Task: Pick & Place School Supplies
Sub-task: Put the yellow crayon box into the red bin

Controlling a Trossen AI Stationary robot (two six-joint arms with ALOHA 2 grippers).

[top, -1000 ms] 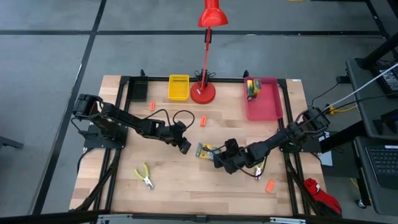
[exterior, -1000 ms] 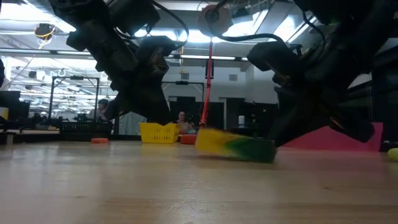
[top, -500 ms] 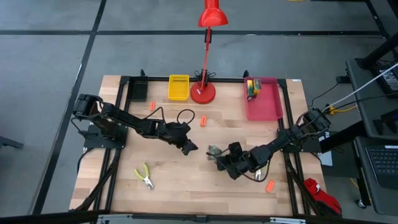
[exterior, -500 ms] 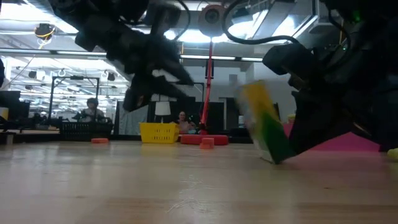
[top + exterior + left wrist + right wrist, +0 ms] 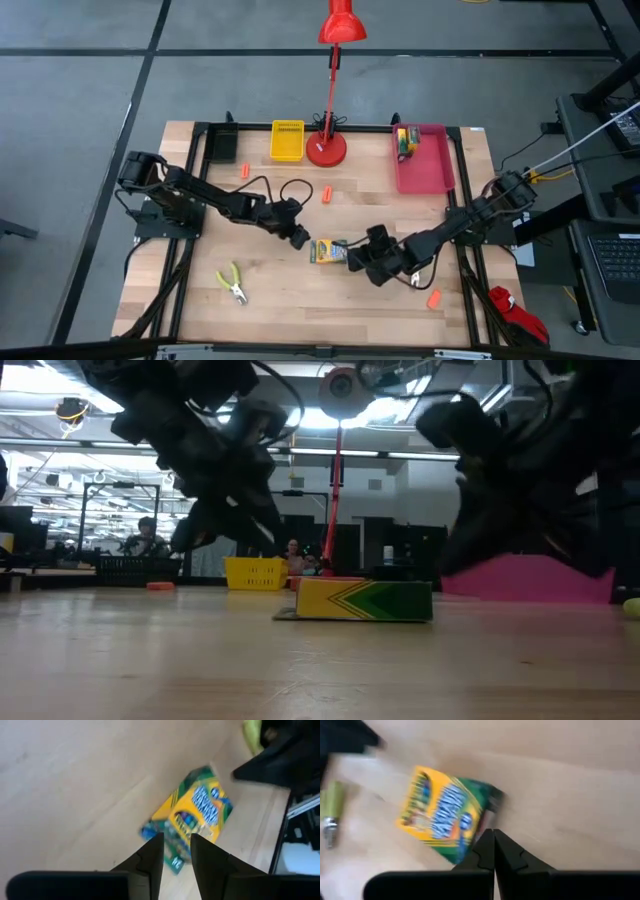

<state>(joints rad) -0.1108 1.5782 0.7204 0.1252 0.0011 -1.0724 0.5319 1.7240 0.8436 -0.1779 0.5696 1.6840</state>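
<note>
One yellow-and-green crayon box [image 5: 327,251] lies flat on the table's middle; it also shows in the low view [image 5: 365,601]. My left gripper [image 5: 298,238] hovers just left of it, its fingers a narrow gap apart [image 5: 176,845] and empty. My right gripper [image 5: 357,260] is shut [image 5: 493,836], its tips right beside the box's right end. One pair of lime-handled pliers [image 5: 232,283] lies near left. An orange piece [image 5: 326,193] lies mid-table, another [image 5: 244,170] far left, a third [image 5: 433,298] near right. More crayon boxes [image 5: 405,140] lie in the pink tray [image 5: 430,172]. My right gripper's shut fingertips [image 5: 487,845] stand at the crayon box's green end [image 5: 482,795], slanting down from the table's right. I cannot tell whether they touch it. The box lies flat on the table.
The red desk lamp's base [image 5: 327,150] stands far centre, between the yellow tray [image 5: 287,140] and the pink tray; the black tray [image 5: 224,147] is far left. A lime-green pliers handle [image 5: 332,802] lies near my right arm. People show in the room beyond [image 5: 147,535].
The crayon box has tipped up on its end beside my right gripper and then fallen flat on the table, a little nearer the front edge. My left gripper went a short way toward the box and drew back toward the table's left.
</note>
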